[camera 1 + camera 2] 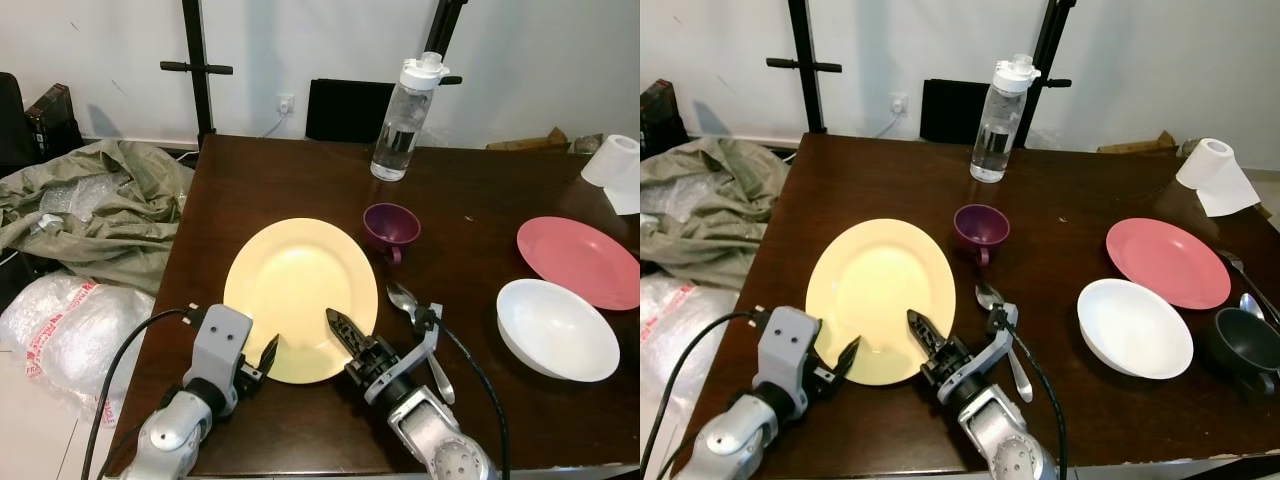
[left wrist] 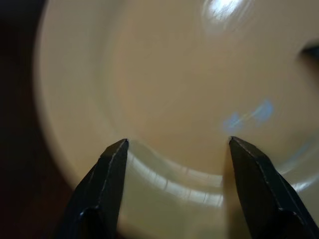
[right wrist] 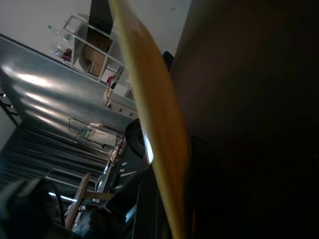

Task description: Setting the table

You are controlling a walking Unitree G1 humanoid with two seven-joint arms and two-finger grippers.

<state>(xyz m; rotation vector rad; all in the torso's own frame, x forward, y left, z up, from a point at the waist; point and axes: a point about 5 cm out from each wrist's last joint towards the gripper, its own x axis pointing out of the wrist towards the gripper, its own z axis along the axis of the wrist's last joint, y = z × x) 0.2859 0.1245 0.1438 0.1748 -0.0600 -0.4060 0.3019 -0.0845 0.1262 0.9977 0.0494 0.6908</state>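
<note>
Water bottle [image 1: 403, 120], paper roll [image 1: 1212, 172], olive cloth [image 1: 95, 205], bubble wrap [image 1: 70, 330]

**Surfaces and finishes on the table**

A dark, polished wooden table [image 1: 300, 175] is seen, with a soft sheen. The yellow plate [image 1: 298, 290] appears as smooth, glossy plastic, with highlights caught in the left wrist view. A shiny metal spoon [image 1: 404, 298] is shown. The water bottle [image 1: 404, 120] is of clear plastic. The white bowl [image 1: 1135, 328] looks smooth and semi-gloss; the paper roll [image 1: 1212, 170] matt.

Left end effector [image 1: 262, 362] agape, right end effector [image 1: 345, 338] clamped.
</note>
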